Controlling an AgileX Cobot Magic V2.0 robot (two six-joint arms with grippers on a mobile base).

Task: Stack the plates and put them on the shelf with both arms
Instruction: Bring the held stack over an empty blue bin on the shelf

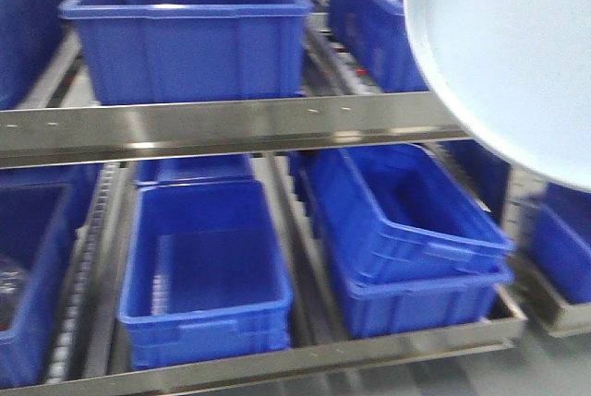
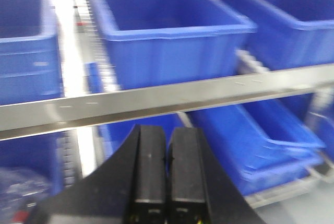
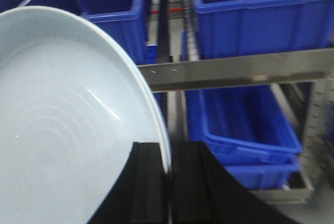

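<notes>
- exterior front-facing view: a pale blue-white plate [image 1: 517, 54] fills the upper right corner, up in the air in front of the shelf [image 1: 222, 128]; in the picture its round edge cuts across the right end of the upper tier's front rail, and it rests on no tier
- in the same view the upper tier carries a big blue upper crate [image 1: 185, 31]; on the lower tier an open lower crate [image 1: 203, 276] stands left of centre, with two nested crates [image 1: 406, 239] sitting askew just to its right
- right wrist-mounted view: the right pincer [image 3: 169, 153] is grasping the plate by its rim, which runs down into the narrow gap between the two black fingers
- the plate's glossy inner face, with faint concentric rings, is turned toward this camera and covers the left half of the view; whether a second plate lies against it cannot be told
- past the plate's edge the steel rail of the shelf runs across, with blue crates above and below it
- left wrist-mounted view: the left pincer [image 2: 167, 135] is clenched, its two black fingers pressed side by side with only a thin seam between them
- it hangs in front of the shelf, its tips just under the upper rail in the picture, pointing toward the crates
- all three views are somewhat blurred
</notes>
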